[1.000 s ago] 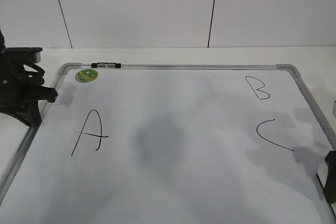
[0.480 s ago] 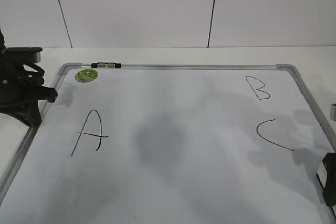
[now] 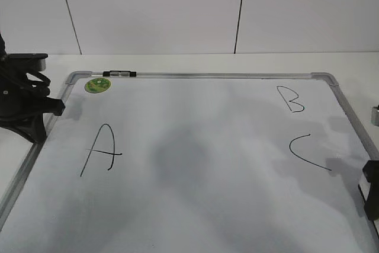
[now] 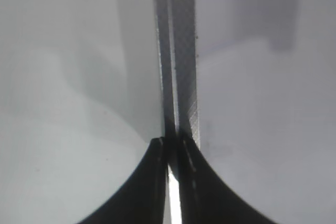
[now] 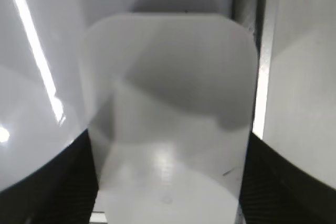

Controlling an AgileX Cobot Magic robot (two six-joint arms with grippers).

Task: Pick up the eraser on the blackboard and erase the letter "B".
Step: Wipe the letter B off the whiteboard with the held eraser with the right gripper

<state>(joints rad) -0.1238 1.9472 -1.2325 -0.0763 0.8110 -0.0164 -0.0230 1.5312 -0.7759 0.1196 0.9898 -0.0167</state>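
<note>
- Right now the step in hand is, by my judgement, the pickup: the right gripper (image 5: 168, 182) straddles the eraser (image 5: 170, 114), one dark finger on each long side, at the near right edge of the blackboard (image 3: 195, 205).
- Whether those fingers already press the eraser's sides or stand just off them, I cannot tell; the wrist view shows them flush beside it, with no clear gap.
- To do it well, I would squeeze squarely on the long sides, low enough that the glossy plastic does not slip, then lift straight before travelling.
- The eraser looks like a white, shiny, rounded block, lying beside the board's grey frame (image 5: 265, 77); a small grey mark shows near its close end.
- Next comes the "C" (image 3: 308, 151), which lies between the eraser and the target, so the carry should pass above it, not drag across.
- Farther on, the letter "B" (image 3: 290, 99) sits near the far right corner, thin, black and untouched; flat, short strokes should clear it.
- At the left, the left gripper (image 4: 170, 148) hangs over the frame with fingers pressed together, holding nothing.
- Farthest off, a green magnet (image 3: 97, 85) sits by the far left corner.
</note>
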